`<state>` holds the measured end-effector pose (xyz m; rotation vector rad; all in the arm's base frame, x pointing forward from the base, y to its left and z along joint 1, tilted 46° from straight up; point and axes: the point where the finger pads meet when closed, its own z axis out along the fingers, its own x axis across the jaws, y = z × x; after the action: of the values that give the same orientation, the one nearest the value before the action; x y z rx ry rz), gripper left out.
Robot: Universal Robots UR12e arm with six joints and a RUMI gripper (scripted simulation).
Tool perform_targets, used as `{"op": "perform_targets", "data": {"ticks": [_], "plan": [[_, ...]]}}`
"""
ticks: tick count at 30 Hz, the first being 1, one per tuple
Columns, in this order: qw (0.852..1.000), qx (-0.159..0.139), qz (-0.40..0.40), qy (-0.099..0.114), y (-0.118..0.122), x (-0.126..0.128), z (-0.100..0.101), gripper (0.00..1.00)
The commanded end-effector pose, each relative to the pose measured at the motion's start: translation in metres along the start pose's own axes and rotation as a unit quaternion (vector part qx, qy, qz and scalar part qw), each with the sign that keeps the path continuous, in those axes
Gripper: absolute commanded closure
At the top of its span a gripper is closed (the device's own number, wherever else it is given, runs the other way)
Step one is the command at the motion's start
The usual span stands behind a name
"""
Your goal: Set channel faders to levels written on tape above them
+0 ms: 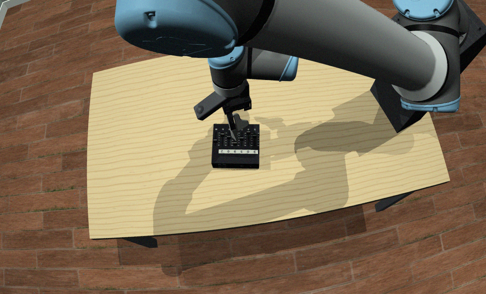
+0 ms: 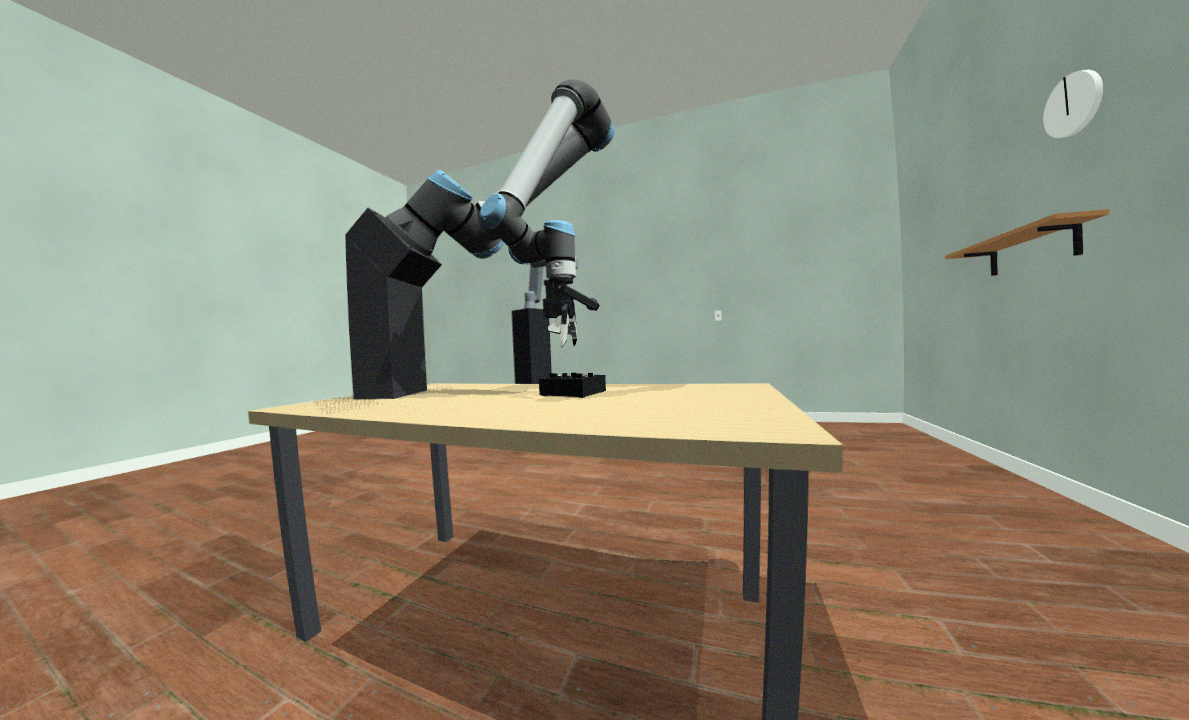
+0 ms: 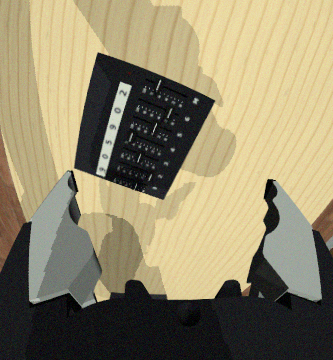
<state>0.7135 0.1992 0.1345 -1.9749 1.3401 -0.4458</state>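
The black lighting desk [image 1: 236, 160] [image 2: 571, 387] [image 3: 92, 115] lies on the table. Its white tape [image 1: 238, 151] [image 3: 115, 118] reads 9, 0, 5, 9, 0, 2 for channels 1 to 6. In the wrist view the channel 4 fader [image 3: 131, 137] stands near the tape end of its slot. The channel 2 fader [image 3: 149, 177] and channel 6 fader [image 3: 169, 113] stand towards the number end; the channel 5 fader [image 3: 154, 128] and channel 3 fader [image 3: 139, 157] are mid-slot. The master fader [image 3: 159, 85] is beside channel 6. My gripper [image 1: 235, 135] [image 2: 568, 344] [image 3: 172, 176] is open, empty and above the desk, touching nothing.
The wooden table [image 1: 127, 146] [image 2: 670, 420] bears the desk and the dark robot pedestal [image 2: 385, 313]. In the top view my arm crosses over the table's far side, and its shadow falls around the desk. A wall shelf [image 2: 1028, 234] is far off to the right.
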Motion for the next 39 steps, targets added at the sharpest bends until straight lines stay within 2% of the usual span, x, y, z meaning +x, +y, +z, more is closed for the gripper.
{"op": "perform_targets", "data": {"ticks": [1, 4, 6, 9, 15, 21, 23, 37, 38, 39], "plan": [[0.995, 0.001, 0.101, 0.005, -0.002, -0.004, -0.005, 0.00], [0.986, 0.001, 0.165, 0.005, -0.003, -0.007, -0.008, 0.00], [0.986, 0.001, 0.165, 0.005, -0.003, -0.007, -0.008, 0.00], [0.974, 0.002, 0.227, 0.005, -0.003, -0.010, -0.011, 0.00], [0.938, 0.003, 0.347, 0.006, -0.003, -0.015, -0.018, 0.00], [0.890, 0.004, 0.455, 0.006, -0.002, -0.021, -0.024, 0.00], [0.890, 0.004, 0.455, 0.006, -0.002, -0.021, -0.024, 0.00], [0.766, 0.006, 0.643, 0.006, 0.002, -0.035, -0.035, 0.00], [0.757, 0.006, 0.653, 0.006, 0.002, -0.035, -0.036, 0.00], [0.757, 0.006, 0.653, 0.006, 0.002, -0.035, -0.036, 0.00]]}}
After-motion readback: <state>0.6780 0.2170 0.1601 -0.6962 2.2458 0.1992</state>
